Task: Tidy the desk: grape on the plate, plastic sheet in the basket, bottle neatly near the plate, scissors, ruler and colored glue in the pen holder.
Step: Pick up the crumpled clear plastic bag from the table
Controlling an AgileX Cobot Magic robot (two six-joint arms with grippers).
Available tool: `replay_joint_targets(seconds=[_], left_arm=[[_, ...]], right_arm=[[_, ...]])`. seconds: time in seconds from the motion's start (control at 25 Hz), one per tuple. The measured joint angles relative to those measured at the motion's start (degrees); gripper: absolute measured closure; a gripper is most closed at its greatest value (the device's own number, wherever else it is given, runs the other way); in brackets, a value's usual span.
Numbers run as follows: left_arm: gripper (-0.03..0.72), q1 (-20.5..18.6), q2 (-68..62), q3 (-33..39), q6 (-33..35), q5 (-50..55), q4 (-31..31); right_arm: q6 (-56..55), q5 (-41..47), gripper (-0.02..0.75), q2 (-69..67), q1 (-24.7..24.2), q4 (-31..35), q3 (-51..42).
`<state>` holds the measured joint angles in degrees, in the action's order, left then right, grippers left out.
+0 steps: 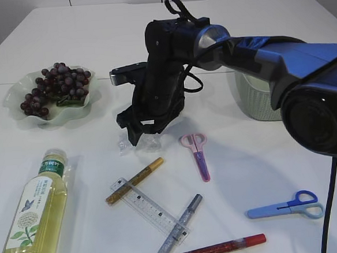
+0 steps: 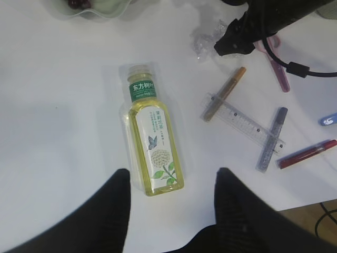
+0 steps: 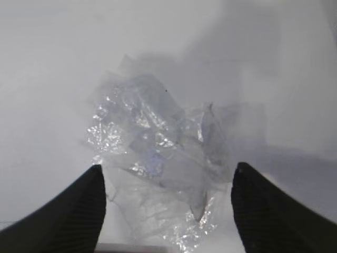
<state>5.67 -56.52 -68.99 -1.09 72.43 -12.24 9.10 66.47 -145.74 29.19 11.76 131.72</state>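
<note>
- Grapes [image 1: 55,88], a dark purple bunch, fill the pale green wavy-rimmed plate [image 1: 17,111] at ten o'clock on the white table [image 1: 258,166].
- Basket [image 1: 256,100], pale and ribbed, stands at three o'clock, mostly hidden by the right arm; its contents cannot be seen.
- Plastic sheet [image 3: 158,158], clear and crumpled with glinting folds, lies on the table near the middle, between the wide-open jaws of the right gripper [image 3: 166,211], untouched.
- Bottle [image 2: 152,139] of yellow drink, green-labelled, lies on its side at seven o'clock, ahead of the left gripper [image 2: 171,203], whose jaws stand apart and empty.
- Ruler [image 1: 148,208], clear, lies at six o'clock among glitter glue pens.
</note>
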Motion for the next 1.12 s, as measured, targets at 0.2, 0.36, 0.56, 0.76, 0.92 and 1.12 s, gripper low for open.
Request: replay_joint_targets(seconds=[0.2,0.36,0.56,0.76,0.92,1.12], left_arm=[[0.309,0.0,0.0,0.0,0.0,0.0,0.0],[0.309,0.0,0.0,0.0,0.0,0.0,-0.3],[0.309,0.0,0.0,0.0,0.0,0.0,-2.7],[0.309,0.0,0.0,-1.5,0.0,0.0,-3.1],[0.309,0.0,0.0,-2.2,0.0,0.0,-3.2],[0.309,0.0,0.0,-2.4,0.0,0.0,-3.9]], right_arm=[[0.0,-0.2,0.163,0.0,0.0,1.1,0.0],[0.0,-0.6,0.163,0.0,0.0,1.2,0.0],[0.0,-1.2,0.192,-0.3,0.0,1.2,0.1],[0.0,-1.2,0.372,-0.9,0.0,1.2,0.1],[0.0,-1.3,0.533,-0.9,0.0,1.2,0.1],[0.0,-0.5,0.673,-0.9,0.0,1.5,0.1]])
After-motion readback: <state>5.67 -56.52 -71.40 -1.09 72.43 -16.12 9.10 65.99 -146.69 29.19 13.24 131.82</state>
